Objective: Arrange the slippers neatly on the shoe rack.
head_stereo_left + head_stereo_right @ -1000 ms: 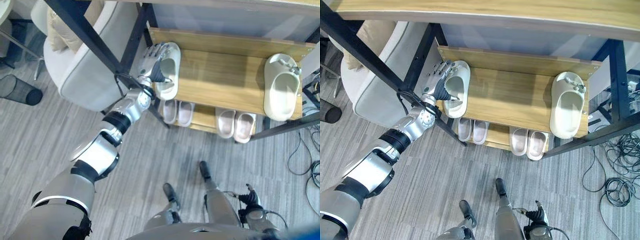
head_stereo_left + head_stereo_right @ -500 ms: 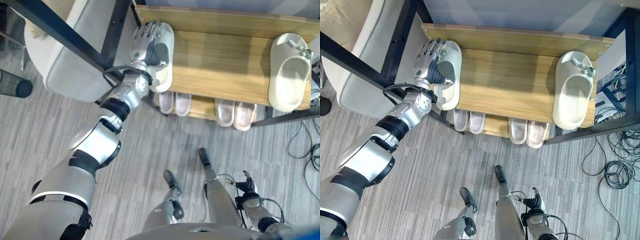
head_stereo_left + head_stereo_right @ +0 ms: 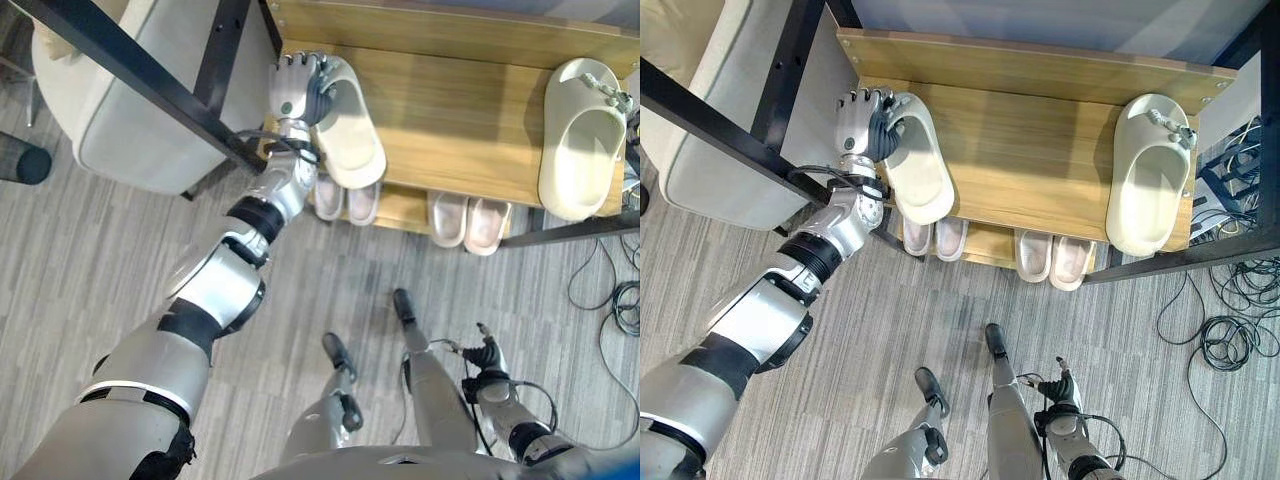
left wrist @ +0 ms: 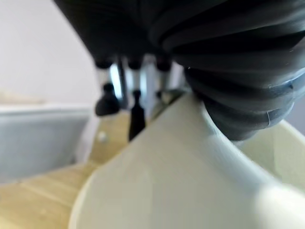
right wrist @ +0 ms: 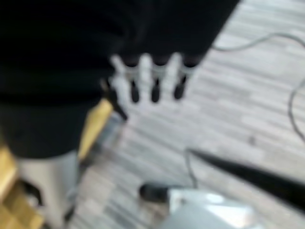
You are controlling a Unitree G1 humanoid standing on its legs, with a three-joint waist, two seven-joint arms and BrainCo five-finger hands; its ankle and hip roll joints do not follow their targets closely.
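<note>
Left robot hand [image 3: 293, 88] gripping cream slipper [image 3: 352, 135] (tilted), wooden shelf [image 3: 455, 110]

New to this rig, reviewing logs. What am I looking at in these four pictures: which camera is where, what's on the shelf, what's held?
It is a two-legged humanoid robot with silver-grey arms and fingered hands. The two wide pictures come from a stereo camera on its head, looking down. The two close ones come from cameras on each wrist.

Before it stands a black-framed shoe rack with light wooden shelves. The left hand has its fingers curled round the toe end of a cream foam slipper, which lies tilted at the upper shelf's left end, heel over the front edge. The left wrist view shows that slipper from very close. Its cream match sits at the shelf's right end. Two pairs of pale pinkish slippers rest on the lower shelf.

The right hand hangs over the grey floor, fingers straight, holding nothing.
</note>
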